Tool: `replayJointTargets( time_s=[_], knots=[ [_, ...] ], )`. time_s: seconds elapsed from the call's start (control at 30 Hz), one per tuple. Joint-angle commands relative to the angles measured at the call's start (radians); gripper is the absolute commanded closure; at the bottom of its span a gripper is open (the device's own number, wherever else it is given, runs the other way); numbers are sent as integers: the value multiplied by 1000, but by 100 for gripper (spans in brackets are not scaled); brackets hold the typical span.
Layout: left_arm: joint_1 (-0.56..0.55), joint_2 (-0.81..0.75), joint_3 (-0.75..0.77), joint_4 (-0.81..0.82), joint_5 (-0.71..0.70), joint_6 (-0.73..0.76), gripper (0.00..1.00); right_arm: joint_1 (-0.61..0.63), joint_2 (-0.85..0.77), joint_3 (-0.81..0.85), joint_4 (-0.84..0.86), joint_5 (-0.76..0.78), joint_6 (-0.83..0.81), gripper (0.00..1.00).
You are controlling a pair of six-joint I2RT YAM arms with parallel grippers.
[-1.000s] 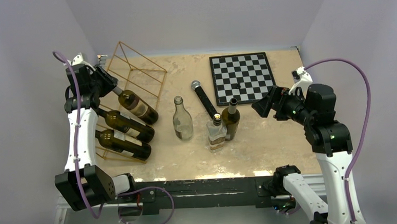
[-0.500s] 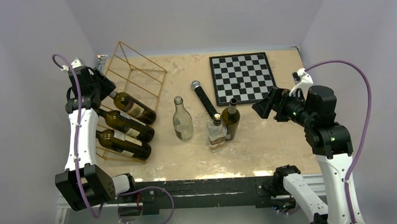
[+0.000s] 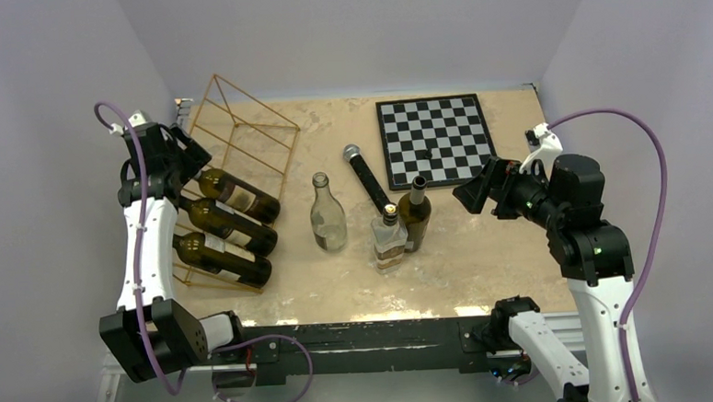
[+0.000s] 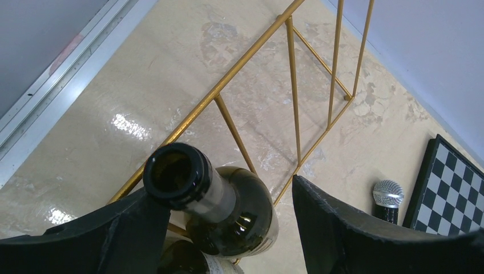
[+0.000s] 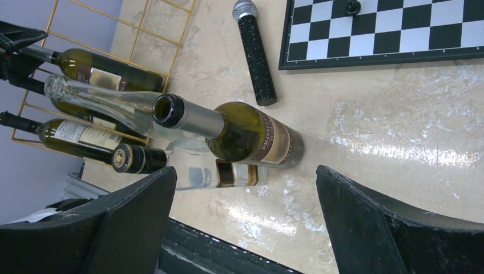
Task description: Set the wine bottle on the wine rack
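The gold wire wine rack (image 3: 255, 131) stands at the table's far left, its bars (image 4: 257, 48) also showing in the left wrist view. Three dark wine bottles lie on it. The top wine bottle (image 3: 242, 196) rests with its neck (image 4: 191, 184) between the fingers of my left gripper (image 3: 183, 160). That gripper (image 4: 225, 188) is open. Its left finger stands close beside the neck and its right finger (image 4: 342, 228) is well apart from it. My right gripper (image 3: 475, 192) hangs open above the table's right side, holding nothing.
Standing mid-table are a clear bottle (image 3: 328, 219), a squat clear bottle with a black cap (image 3: 390, 241) and a dark green bottle (image 3: 416, 213). A black microphone (image 3: 367, 177) lies behind them. The chessboard (image 3: 435, 142) sits at the back right.
My left gripper has opened and let go of the top bottle's neck. The bottle has settled lower onto the rack. The right arm has hardly moved.
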Motion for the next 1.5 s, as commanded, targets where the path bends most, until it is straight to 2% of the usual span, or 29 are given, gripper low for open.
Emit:
replayJointTargets(
  time_s=[0.0, 0.37, 0.5, 0.6, 0.77, 0.83, 0.9, 0.97, 1.07, 1.17, 1.3, 1.47],
  knots=[
    [6, -33, -1, -18, 3, -17, 20, -2, -14, 11, 2, 13, -6, 3],
    [6, -55, 52, -94, 5, -36, 21, -3, -32, 16, -3, 20, -3, 3],
    [6, -98, 80, -99, 86, -29, 20, -2, -34, 19, -5, 17, -1, 3],
    [5, -115, 118, -85, 235, -1, 20, -2, -37, 26, -8, 10, -1, 3],
    [-10, -144, 127, 26, 663, 67, 18, -2, -36, 27, -5, -25, -3, 1],
    [-52, -152, 131, 65, 805, 112, 15, -2, -33, 27, -3, -49, -6, 1],
    [-137, -157, 152, 59, 868, 191, 12, -2, -31, 27, 0, -76, -8, 1],
    [-266, -156, 177, 13, 880, 290, 10, -2, -32, 23, 1, -82, -9, 1],
    [-378, -171, 166, 10, 873, 379, 8, -2, -33, 16, 2, -87, -9, 1],
    [-446, -204, 121, 51, 856, 421, 4, -3, -36, 9, 4, -93, -9, 1],
    [-550, -256, 58, 87, 755, 498, 1, -1, -35, 3, 4, -88, -10, 1],
    [-595, -258, 34, 99, 667, 511, 1, -3, -32, 0, 6, -90, -8, 1]
  ],
)
